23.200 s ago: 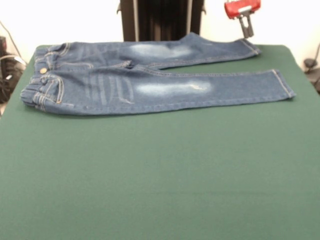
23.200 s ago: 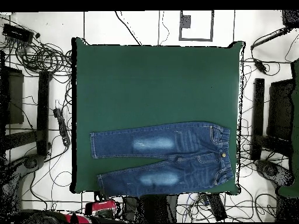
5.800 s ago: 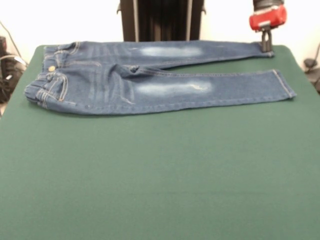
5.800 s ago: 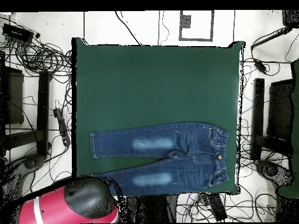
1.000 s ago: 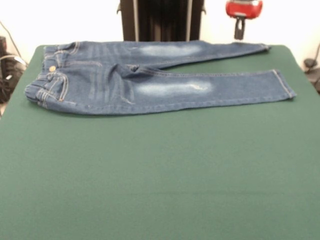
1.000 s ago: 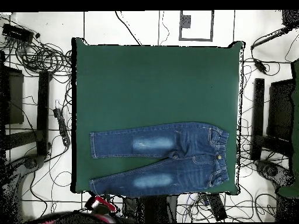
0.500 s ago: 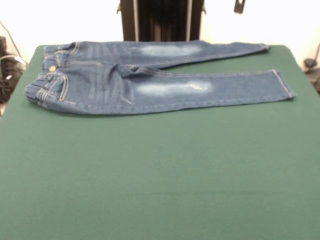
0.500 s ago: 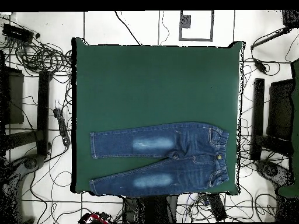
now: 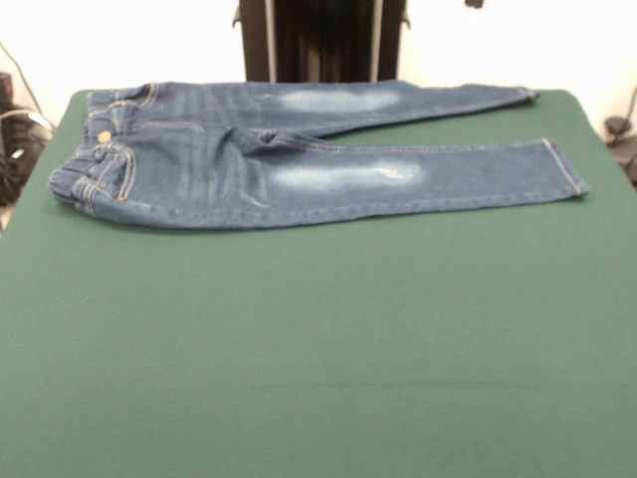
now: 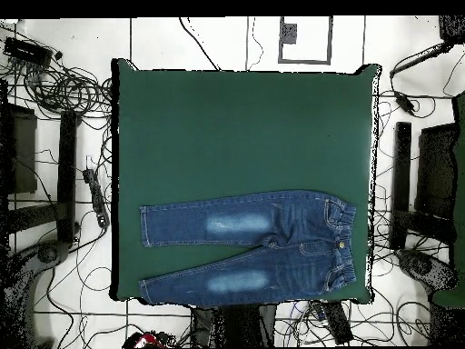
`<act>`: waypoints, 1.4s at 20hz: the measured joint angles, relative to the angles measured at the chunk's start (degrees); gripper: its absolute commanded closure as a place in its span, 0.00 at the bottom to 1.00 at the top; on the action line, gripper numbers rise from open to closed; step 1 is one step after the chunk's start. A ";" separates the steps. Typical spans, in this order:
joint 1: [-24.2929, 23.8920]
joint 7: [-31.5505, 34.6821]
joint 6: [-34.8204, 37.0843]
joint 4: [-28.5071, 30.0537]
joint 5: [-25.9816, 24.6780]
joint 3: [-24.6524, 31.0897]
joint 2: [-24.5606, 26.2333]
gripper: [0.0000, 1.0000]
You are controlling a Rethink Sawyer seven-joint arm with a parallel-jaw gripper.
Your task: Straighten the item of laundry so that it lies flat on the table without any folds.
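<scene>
The item of laundry (image 9: 299, 164), a small pair of blue jeans, lies face up along the far side of the green table (image 9: 318, 349), waistband at the left. Its two legs spread in a narrow V toward the right, and a small crease shows at the crotch. The far leg's cuff reaches the table's far right edge. In the overhead view the item of laundry (image 10: 254, 245) sits near the bottom edge of the table (image 10: 245, 136), waistband at the right. Only a dark tip of my gripper (image 9: 474, 3) shows at the top edge, well above the far cuff and apart from the cloth.
A black pedestal (image 9: 323, 40) stands behind the table's far edge. Cables (image 10: 54, 82) and dark equipment (image 10: 427, 173) lie on the floor on both sides of the table. A bit of red arm (image 10: 145, 341) shows at the overhead view's bottom.
My gripper has risen from above the far cuff almost out of the front view. The far leg has been drawn out straighter; over the last second the jeans have not moved.
</scene>
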 measured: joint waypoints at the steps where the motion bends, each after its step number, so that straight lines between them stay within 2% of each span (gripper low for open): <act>1: -0.76 0.00 0.13 -0.15 -0.38 -0.08 0.01 1.00; 6: -2.26 0.00 0.74 -1.09 -1.04 -0.90 0.02 1.00; 28: -2.00 0.00 8.67 -10.88 -2.33 -3.37 0.49 1.00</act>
